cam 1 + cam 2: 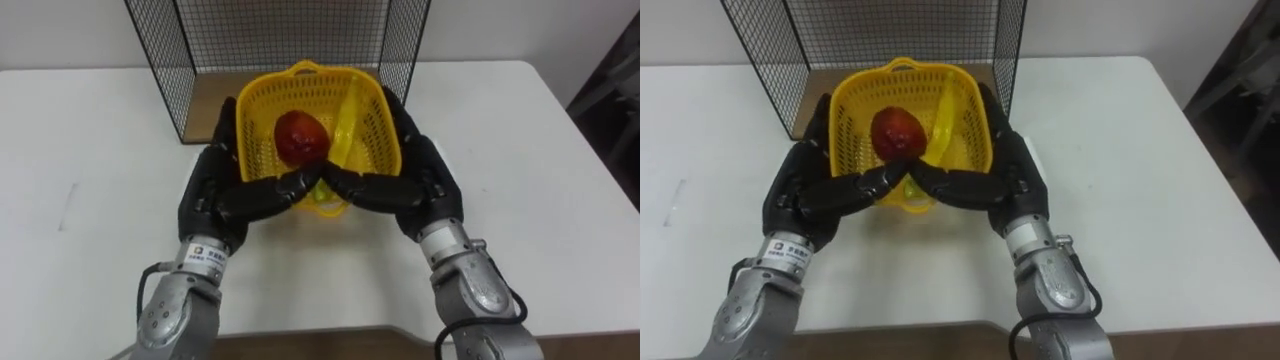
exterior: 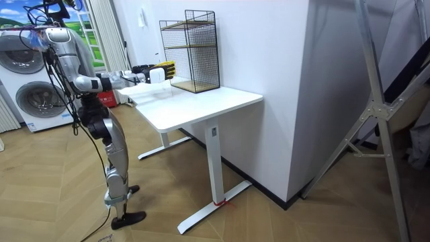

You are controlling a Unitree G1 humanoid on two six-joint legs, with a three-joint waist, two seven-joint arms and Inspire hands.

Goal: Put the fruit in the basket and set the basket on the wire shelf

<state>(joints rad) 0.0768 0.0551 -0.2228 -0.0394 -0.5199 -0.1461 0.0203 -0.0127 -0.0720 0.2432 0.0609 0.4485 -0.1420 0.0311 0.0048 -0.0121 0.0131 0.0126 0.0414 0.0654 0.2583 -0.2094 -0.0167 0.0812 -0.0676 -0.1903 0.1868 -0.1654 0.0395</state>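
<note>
Yellow basket [image 1: 372,115], red fruit [image 1: 301,137] inside, sits at the mouth of the shelf [image 1: 280,30] — left hand [image 1: 215,195] and right hand [image 1: 425,180] clasp its sides, thumbs curled round the near rim. I'd push it farther in evenly, wrists level — no tilt.

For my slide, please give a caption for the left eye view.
Left hand and right hand clasp the yellow basket holding a red fruit, before the wire shelf.

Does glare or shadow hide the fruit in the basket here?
Left eye view: even light, no glare; the red fruit is plainly lit inside the basket. Right eye view: the same, only soft shadow on the table by the left robot hand and right robot hand.
</note>
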